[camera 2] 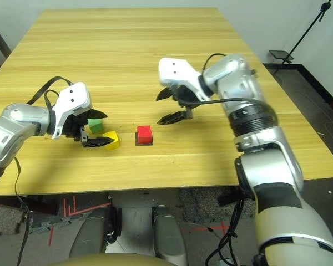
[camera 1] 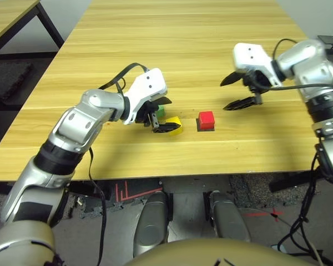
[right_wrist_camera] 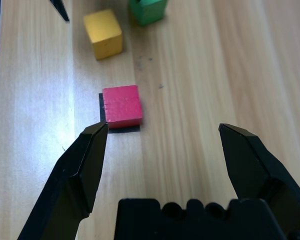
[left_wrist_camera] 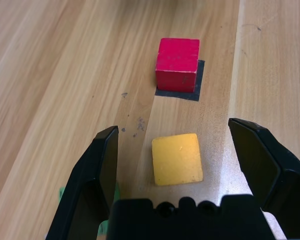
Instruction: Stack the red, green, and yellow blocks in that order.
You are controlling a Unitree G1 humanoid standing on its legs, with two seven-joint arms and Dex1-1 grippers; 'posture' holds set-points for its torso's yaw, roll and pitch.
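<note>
On the wooden table [camera 1: 211,66] the red block [camera 1: 206,119] sits on a flat black square patch [camera 1: 205,128], near the front edge and roughly in the middle between the two arms. The yellow block [camera 2: 111,139] lies on the table to the robot's left of the red one, apart from it, and the green block [camera 2: 96,126] is just behind the yellow one, a little further left. No block is stacked on another. The left end effector [left_wrist_camera: 176,150] is low over the table with its two black fingers spread wide; in the left wrist view the yellow block lies between them, and neither finger touches it. The green block is partly hidden beside the left finger [left_wrist_camera: 97,172] in that view. The right end effector [camera 1: 238,91] is held above the table, behind and to the right of the red block, also wide open and holding nothing.
</note>
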